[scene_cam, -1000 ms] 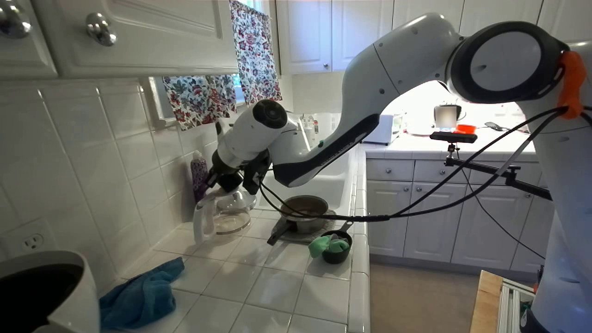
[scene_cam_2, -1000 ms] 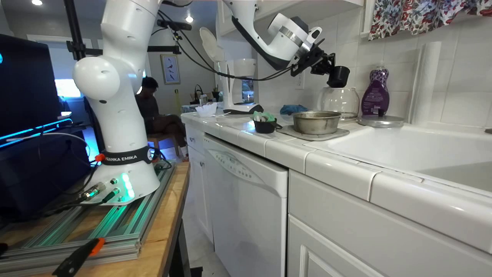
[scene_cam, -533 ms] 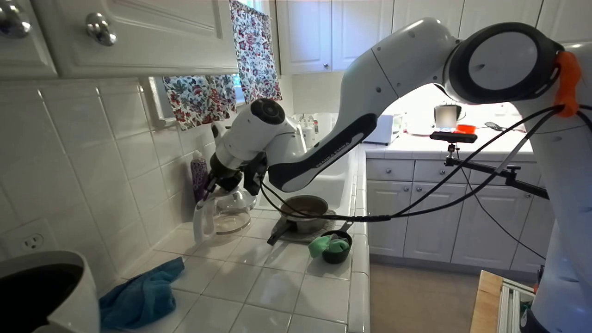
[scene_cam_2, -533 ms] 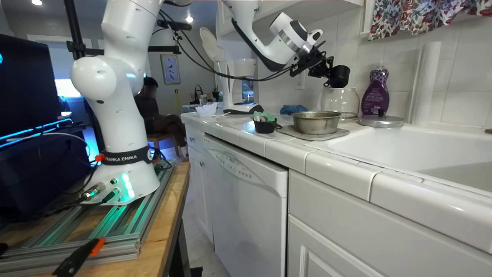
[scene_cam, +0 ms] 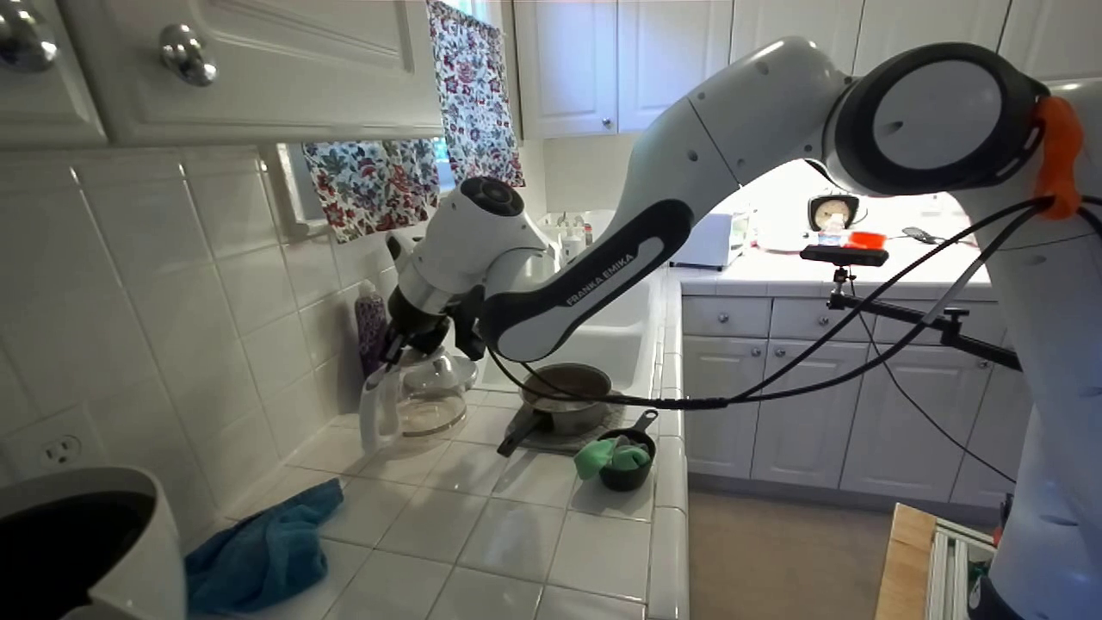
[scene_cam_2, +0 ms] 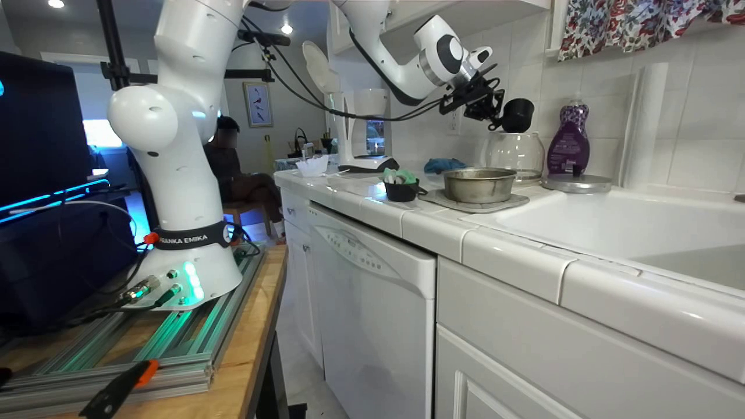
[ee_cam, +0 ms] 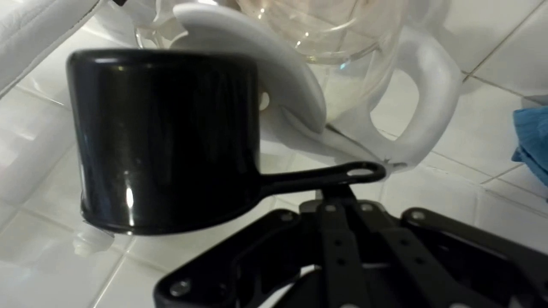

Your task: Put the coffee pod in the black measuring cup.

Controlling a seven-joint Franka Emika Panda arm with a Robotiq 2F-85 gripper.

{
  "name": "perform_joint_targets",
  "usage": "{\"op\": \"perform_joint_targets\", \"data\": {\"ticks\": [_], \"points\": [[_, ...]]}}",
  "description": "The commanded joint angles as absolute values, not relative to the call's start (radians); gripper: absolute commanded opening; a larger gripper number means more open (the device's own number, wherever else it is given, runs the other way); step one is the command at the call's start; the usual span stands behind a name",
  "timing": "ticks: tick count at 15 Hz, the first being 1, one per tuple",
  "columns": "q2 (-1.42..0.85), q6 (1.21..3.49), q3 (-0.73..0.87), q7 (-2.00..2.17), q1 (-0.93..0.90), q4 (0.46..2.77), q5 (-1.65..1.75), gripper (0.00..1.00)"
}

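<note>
Toward the left of the white-tiled bench (scene_cam_2: 433, 224), at its near edge, stands a squat black measuring cup (scene_cam_2: 401, 192) with soft-looking green and grey items (scene_cam: 631, 457) in it; whether one of them is the coffee pod I cannot tell, but if so, the placing there looks done. Farther right, a deep glossy black measuring cup (ee_cam: 167, 145) is held up close by a white-handled clear glass carafe (scene_cam_2: 513, 152), the jaws together and clamped on the end of its slim handle (ee_cam: 306, 179). Its mouth seems turned downward and its inside is hidden, so a pod in it looks unlikely; were this the cup meant, turning it upright and putting the pod in would be left, though the pose suits emptying better than filling. Counted from left to right, as an exterior view shows them: one fluted white paper cup (scene_cam_2: 312, 166), one white plastic coffee maker (scene_cam_2: 359, 137), the squat cup, one crumpled blue cloth (scene_cam_2: 445, 166), one round grey metal pan (scene_cam_2: 480, 189) on one flat grey mat (scene_cam_2: 515, 202), the single carafe, the raised cup, one purple plastic bottle (scene_cam_2: 568, 139), one round metal lid (scene_cam_2: 576, 185) with a dark knob, one upright white cylinder (scene_cam_2: 644, 122) and one white sink (scene_cam_2: 669, 224). Black measuring cups number two; the green and grey items overlap too much to count, and coffee pods come to none that I can name for certain.
</note>
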State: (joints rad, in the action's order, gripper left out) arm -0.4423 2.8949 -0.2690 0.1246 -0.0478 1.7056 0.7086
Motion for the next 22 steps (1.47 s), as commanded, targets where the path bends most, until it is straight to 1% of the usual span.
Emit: {"op": "perform_joint_targets", "data": {"ticks": [1, 9, 18, 22], "points": [[-0.431, 2.873, -0.235, -0.041, -0.092, 1.714, 0.549, 0.00], [-0.434, 2.873, -0.209, -0.249, -0.129, 1.706, 0.399, 0.00], [-0.427, 2.852, -0.129, -0.229, -0.186, 1.693, 0.420, 0.00], [-0.429, 2.864, -0.118, -0.244, -0.198, 1.691, 0.427, 0.00]]}}
